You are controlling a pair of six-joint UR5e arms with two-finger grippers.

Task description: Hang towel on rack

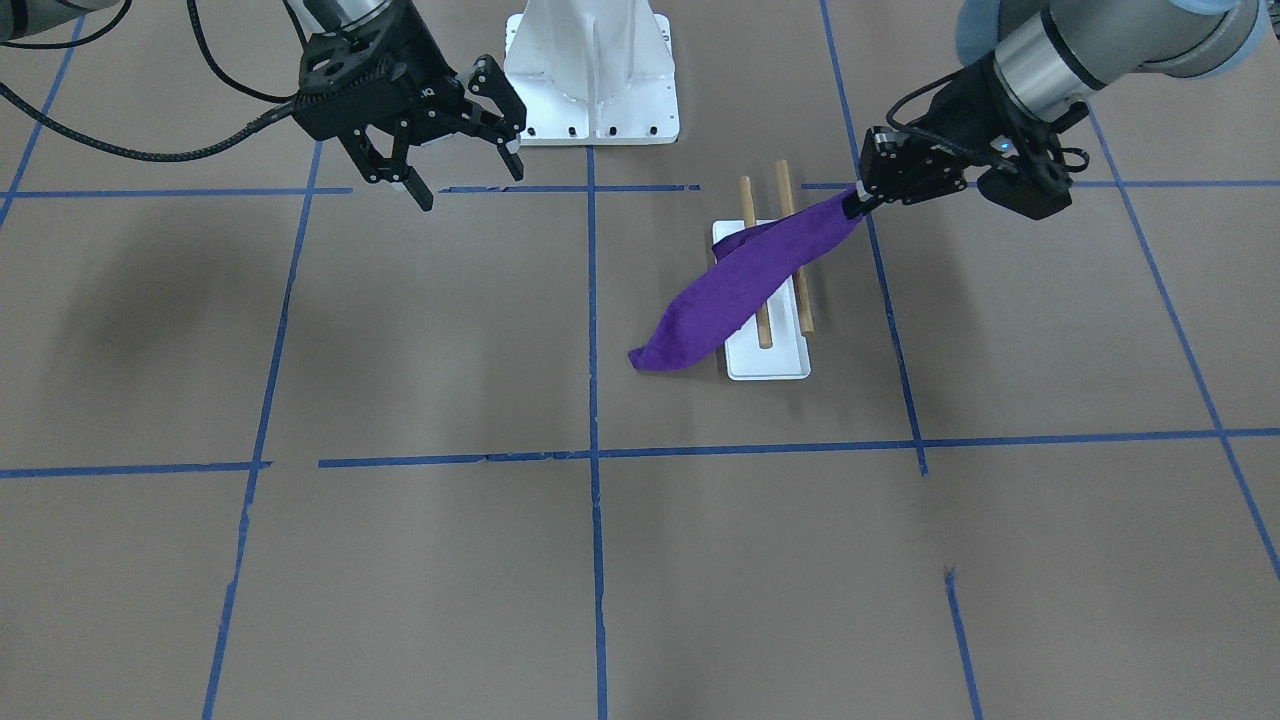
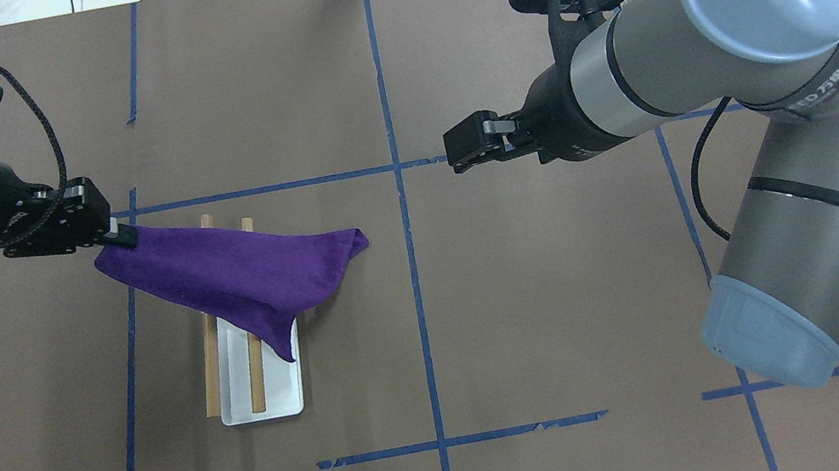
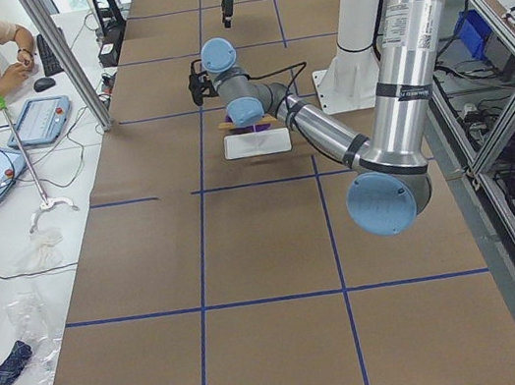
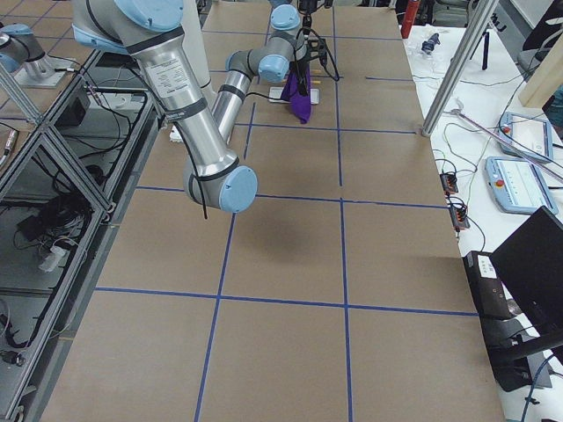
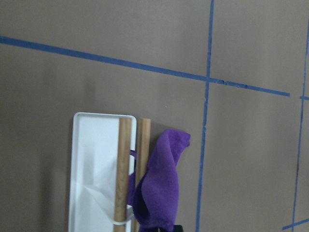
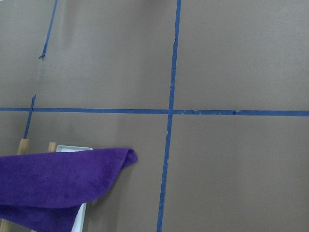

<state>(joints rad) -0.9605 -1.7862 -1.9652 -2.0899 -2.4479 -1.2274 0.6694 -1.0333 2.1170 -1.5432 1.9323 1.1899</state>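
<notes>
draping step in hand, by my reading. item one, towel (image 2: 244, 271): purple, lying slantwise over both wooden rods of the rack (image 2: 277, 406), one corner lifted off to the rack's outer side, the opposite end drooping past the white base toward table centre; whether that end touches the table i cannot tell. item two, left gripper (image 2: 117, 235): pinched on the lifted corner. item three, right gripper (image 1: 470, 185): fingers spread wide, empty, well apart from the rack, near the pedestal (image 1: 590, 90). next move, as i judge: lower the held corner beside the rods, then let go.
</notes>
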